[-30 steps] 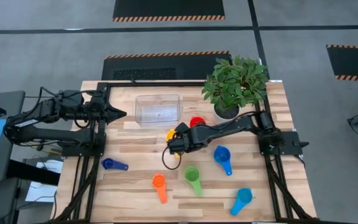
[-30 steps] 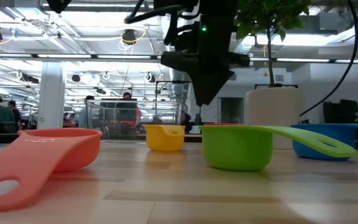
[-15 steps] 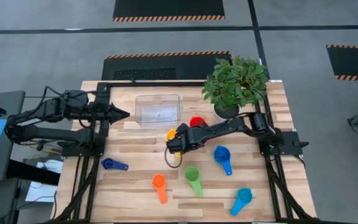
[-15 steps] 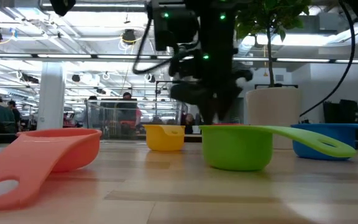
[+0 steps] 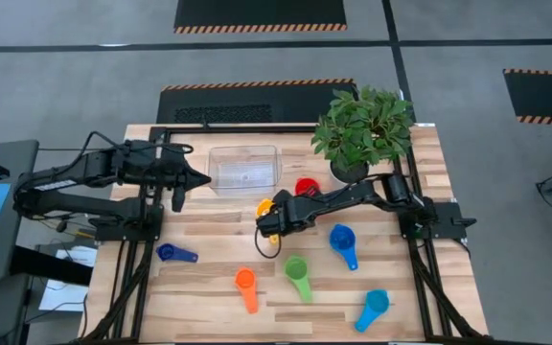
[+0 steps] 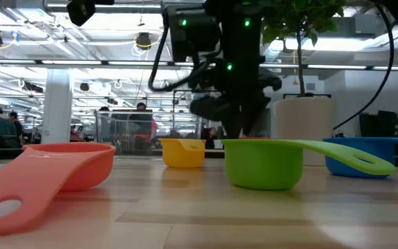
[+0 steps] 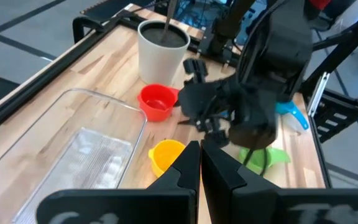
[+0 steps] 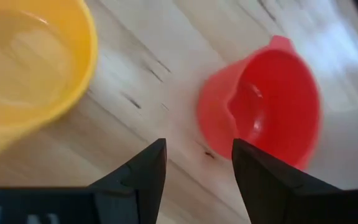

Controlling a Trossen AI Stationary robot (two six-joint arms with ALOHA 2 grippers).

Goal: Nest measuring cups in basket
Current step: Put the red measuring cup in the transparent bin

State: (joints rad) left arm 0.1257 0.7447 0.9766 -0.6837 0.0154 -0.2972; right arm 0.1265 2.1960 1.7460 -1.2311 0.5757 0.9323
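My right gripper (image 5: 270, 218) is open and empty, low over the table between the yellow cup (image 5: 264, 207) and the red cup (image 5: 305, 186). Its wrist view shows the yellow cup (image 8: 30, 62) and the red cup (image 8: 266, 112) on either side of its gripper point (image 8: 197, 165). My left gripper (image 5: 205, 178) is shut and empty, just left of the clear basket (image 5: 244, 165). The blue (image 5: 341, 239), green (image 5: 297, 270), orange (image 5: 245, 284), light blue (image 5: 375, 306) and dark blue (image 5: 169, 253) cups lie on the table, open side up.
A white pot with a green plant (image 5: 362, 129) stands at the far right, close behind the red cup. In the low view the orange cup (image 6: 54, 173) and the green cup (image 6: 268, 162) lie nearest. Black arm frames run along both table sides.
My left gripper has gone toward the table's right edge, closer to the basket's left wall, still shut. My right gripper has gone down toward the table beside the yellow cup and has turned a little. No cup has moved.
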